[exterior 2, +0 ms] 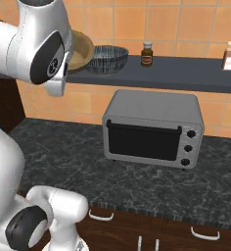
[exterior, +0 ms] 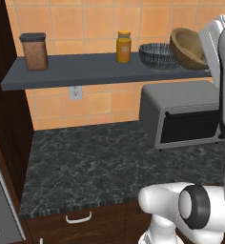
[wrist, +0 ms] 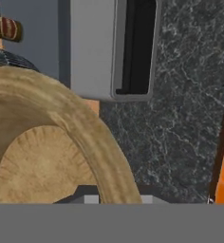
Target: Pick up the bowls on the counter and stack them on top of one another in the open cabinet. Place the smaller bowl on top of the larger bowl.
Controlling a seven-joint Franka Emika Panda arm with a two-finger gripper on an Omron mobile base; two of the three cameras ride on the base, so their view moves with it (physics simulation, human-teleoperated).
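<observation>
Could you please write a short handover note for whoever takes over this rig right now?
Gripper: it grips the smaller bowl.
Smaller bowl: tilted in the air at shelf height, beside the arm, right of the larger bowl.
Larger bowl: upright on the open cabinet.
Done: larger bowl placed.
Left: set the smaller bowl inside the larger bowl and release.

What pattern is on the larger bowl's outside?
Fine dark grey and pale stripes on the larger bowl, clearest in the right base view.

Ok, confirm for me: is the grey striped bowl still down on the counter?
No, the larger bowl stands on the open cabinet shelf, above the toaster oven.
</observation>
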